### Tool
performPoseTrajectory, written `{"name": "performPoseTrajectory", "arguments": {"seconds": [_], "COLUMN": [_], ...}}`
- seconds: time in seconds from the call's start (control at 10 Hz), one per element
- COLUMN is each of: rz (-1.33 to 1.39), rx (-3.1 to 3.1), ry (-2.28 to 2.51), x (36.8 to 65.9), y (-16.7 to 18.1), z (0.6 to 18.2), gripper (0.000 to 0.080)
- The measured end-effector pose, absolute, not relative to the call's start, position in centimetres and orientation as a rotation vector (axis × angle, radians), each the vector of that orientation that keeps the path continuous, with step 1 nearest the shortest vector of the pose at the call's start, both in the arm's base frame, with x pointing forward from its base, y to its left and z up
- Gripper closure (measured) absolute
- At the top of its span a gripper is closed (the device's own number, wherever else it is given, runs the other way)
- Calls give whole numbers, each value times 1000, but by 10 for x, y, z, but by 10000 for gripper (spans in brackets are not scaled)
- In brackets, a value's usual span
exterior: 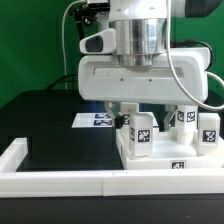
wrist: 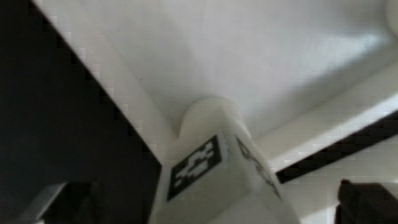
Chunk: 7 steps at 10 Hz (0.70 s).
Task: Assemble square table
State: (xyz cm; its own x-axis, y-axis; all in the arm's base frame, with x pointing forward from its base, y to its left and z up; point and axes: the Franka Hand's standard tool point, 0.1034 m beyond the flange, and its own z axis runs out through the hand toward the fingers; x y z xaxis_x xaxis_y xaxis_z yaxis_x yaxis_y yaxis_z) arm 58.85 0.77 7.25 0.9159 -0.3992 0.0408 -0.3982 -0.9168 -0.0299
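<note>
While its jaws stand apart, end effector (exterior: 137, 108) hovers over tagged leg (exterior: 139, 131) upright on square slab (exterior: 150, 160).

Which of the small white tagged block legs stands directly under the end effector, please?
The small white tagged plastic block leg at the exterior view's front left, standing on the white square tray-like slab; it sits between the open end effector's fingers, one other leg behind it and slightly left, two further right.

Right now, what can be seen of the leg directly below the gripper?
The leg is a small white block, plastic by its look, with a black-and-white tag on its side. It stands upright on the white square tabletop. The gripper is open above it, fingers either side; whether they touch cannot be told.
</note>
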Motion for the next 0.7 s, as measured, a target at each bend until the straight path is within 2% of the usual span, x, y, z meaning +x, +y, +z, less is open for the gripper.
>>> {"name": "performPoseTrajectory", "arguments": {"seconds": [0.7], "rz": [-172], "rx": [-3144], "ry": [30], "x": [591], "y": [11], "z": [79], "gripper": [164]}}
